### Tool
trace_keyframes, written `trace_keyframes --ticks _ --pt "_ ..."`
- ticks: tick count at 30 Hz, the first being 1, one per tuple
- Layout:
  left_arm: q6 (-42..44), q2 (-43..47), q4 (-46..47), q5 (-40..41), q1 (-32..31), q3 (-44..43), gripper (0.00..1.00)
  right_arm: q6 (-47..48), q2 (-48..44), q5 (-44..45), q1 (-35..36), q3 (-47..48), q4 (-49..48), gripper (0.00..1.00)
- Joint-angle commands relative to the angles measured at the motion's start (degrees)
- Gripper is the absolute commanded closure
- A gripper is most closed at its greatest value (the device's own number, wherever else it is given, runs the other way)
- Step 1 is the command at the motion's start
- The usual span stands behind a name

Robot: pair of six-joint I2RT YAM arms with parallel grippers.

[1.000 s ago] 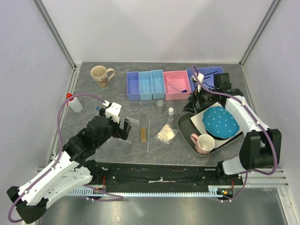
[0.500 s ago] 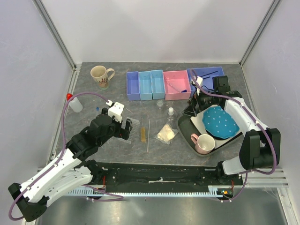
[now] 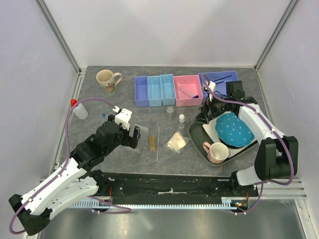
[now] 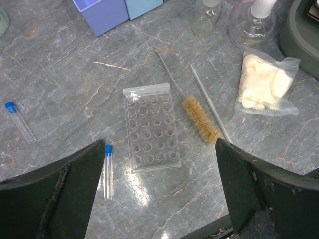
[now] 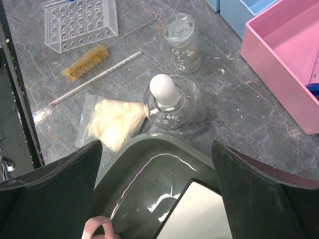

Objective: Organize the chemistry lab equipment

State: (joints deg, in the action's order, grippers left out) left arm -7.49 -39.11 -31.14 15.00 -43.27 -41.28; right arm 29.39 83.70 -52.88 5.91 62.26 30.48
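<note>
My left gripper [image 3: 132,136] [image 4: 160,158] hangs open well above the clear rack [image 4: 151,127], which lies flat on the table. A blue-capped tube [image 4: 108,169] lies by its left finger and another tube [image 4: 19,122] lies farther left. The amber brush [image 4: 201,124], glass rod [image 4: 209,109] and whitish bag [image 4: 264,84] lie to the right. My right gripper [image 3: 205,113] [image 5: 157,149] is open and empty over the grey tray's corner [image 5: 149,144]. Just beyond it stand a white-stoppered clear bottle [image 5: 167,99] and a small glass jar [image 5: 182,42]. The red-capped squeeze bottle [image 3: 78,109] lies far left.
Coloured bins run along the back: purple [image 3: 141,91], light blue [image 3: 161,90], pink [image 3: 188,90], blue [image 3: 219,79]. A beige mug [image 3: 107,79] stands at the back left. The grey tray [image 3: 207,142] holds a blue dotted plate [image 3: 234,129] and a pink mug [image 3: 217,152].
The left arm shifted slightly right over the rack, and the right wrist came slightly nearer over the tray corner. Both then held still, jaws open throughout.
</note>
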Motion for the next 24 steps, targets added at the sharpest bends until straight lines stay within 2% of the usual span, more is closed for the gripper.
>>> trace_keyframes --ticks 1,5,8,12,16,24 --pt "1.4 -0.1 2.6 0.6 -0.1 -0.4 0.02 0.8 -1.2 -0.9 0.3 -0.6 -2.1 0.02" --pt "1.4 -0.1 2.7 0.6 -0.1 -0.5 0.02 -0.1 -0.6 1.5 1.7 0.1 -2.4 0.02" --pt "1.4 0.1 2.6 0.5 -0.1 -0.5 0.02 -0.4 -0.2 7.0 5.2 1.8 -2.3 0.02" --pt "1.4 0.6 2.7 0.3 0.0 -0.4 0.02 -1.0 1.5 20.1 12.7 5.3 -2.3 0.02" --pt "1.5 1.1 2.8 0.2 -0.1 -0.2 0.02 -1.5 4.4 29.3 17.0 9.9 -1.4 0.02" --pt "1.6 1.1 2.8 -0.2 -0.1 -0.1 0.02 -4.7 10.6 39.1 24.6 14.1 0.2 0.02"
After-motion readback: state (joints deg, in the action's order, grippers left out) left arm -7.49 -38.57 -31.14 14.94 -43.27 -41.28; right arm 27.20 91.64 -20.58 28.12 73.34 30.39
